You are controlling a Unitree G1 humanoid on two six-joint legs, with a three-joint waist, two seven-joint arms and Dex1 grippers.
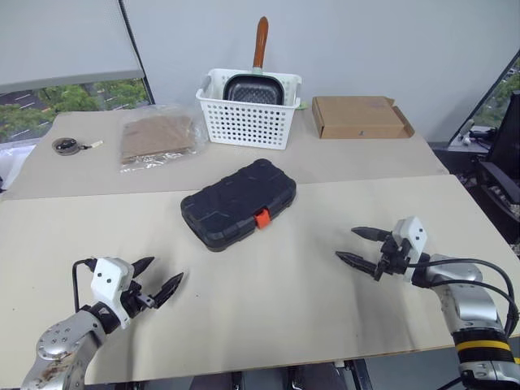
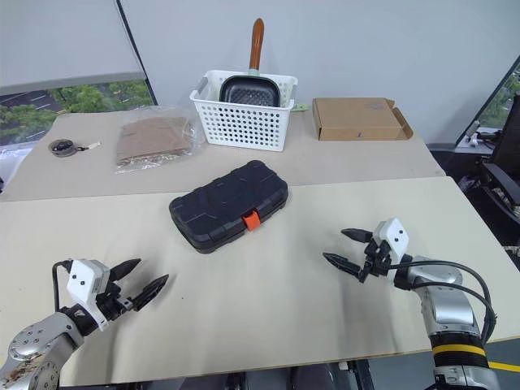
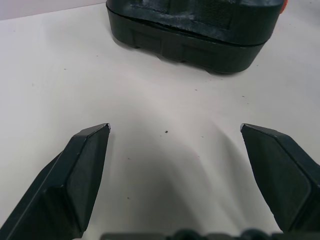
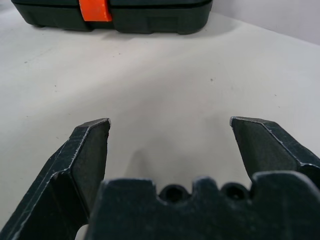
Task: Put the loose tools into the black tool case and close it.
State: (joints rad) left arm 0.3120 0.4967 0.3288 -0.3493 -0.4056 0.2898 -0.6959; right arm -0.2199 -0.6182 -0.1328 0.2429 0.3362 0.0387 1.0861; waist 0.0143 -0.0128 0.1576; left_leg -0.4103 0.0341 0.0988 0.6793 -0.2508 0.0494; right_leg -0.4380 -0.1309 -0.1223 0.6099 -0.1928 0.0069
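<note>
A: Where's the black tool case point(image 1: 238, 204), and how does it lie?

B: Closed, mid-table point(image 1: 268, 301), flat. Its long axis runs diagonally, near-left to far-right; the orange latch point(image 1: 262, 218) faces the near-right side.

A: And the grippers?

B: The left gripper point(image 1: 157, 279) hovers near-left, fingers spread wide, empty, touching nothing. The right gripper point(image 1: 357, 246) hovers near-right, also splayed fully and empty. Both are well apart from the case, pointing toward it.

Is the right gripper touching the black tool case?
Apart. In the left eye view, bare tabletop separates the open right gripper from the closed black tool case.
</note>
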